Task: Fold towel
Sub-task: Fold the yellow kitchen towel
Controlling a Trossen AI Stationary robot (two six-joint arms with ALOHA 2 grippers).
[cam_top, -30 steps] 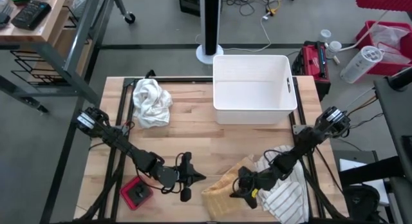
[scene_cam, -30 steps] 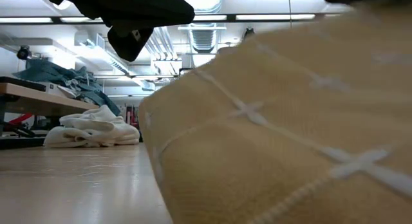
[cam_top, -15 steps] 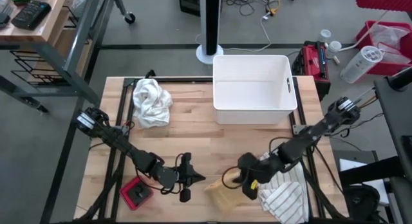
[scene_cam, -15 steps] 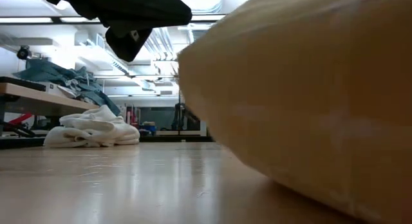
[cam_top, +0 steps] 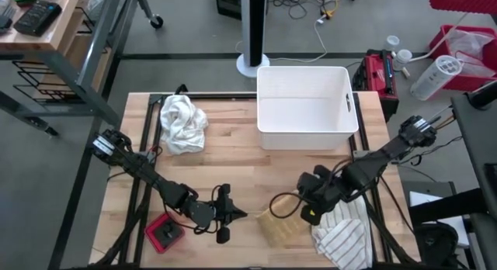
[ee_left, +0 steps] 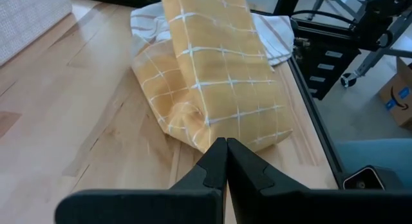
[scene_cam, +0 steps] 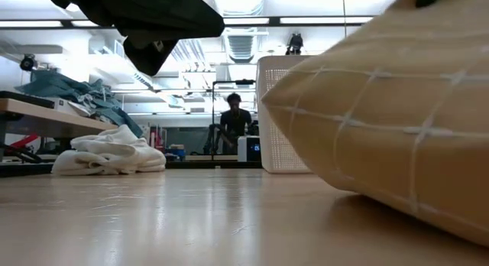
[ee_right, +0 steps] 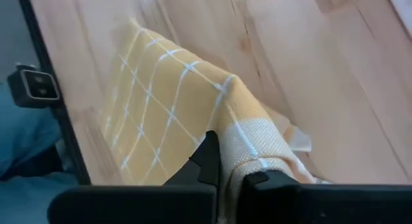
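A yellow towel [cam_top: 279, 222] with a white grid lies near the table's front edge, right of centre; it fills the right of the low view [scene_cam: 397, 128]. My right gripper [cam_top: 298, 209] stands over it, pointing steeply down and shut on it. My left gripper [cam_top: 237, 214] hovers to the towel's left, pointing at it, shut [ee_left: 225, 161] and holding nothing. A white towel with thin stripes [cam_top: 342, 235] lies crumpled under and to the right of the yellow one. My right gripper pinches the yellow towel's hemmed edge [ee_right: 248, 143] between its two fingers, coming from above and slanting down. The held part is raised off the table and the cloth drapes down from it. The towel's lower part [cam_top: 278, 230] rests on the table.
A white bin [cam_top: 307, 107] stands at the table's far edge, right of centre. A crumpled white towel [cam_top: 182, 122] lies at the far left. A small red and black object [cam_top: 165, 233] sits at the near left. A person [scene_cam: 233, 124] is in the room beyond.
My right gripper has risen and tipped to point steeply down, drifting toward the table's far right. It has drawn one part of the yellow towel up with it; the towel has gathered toward the right, its lower part staying on the table.
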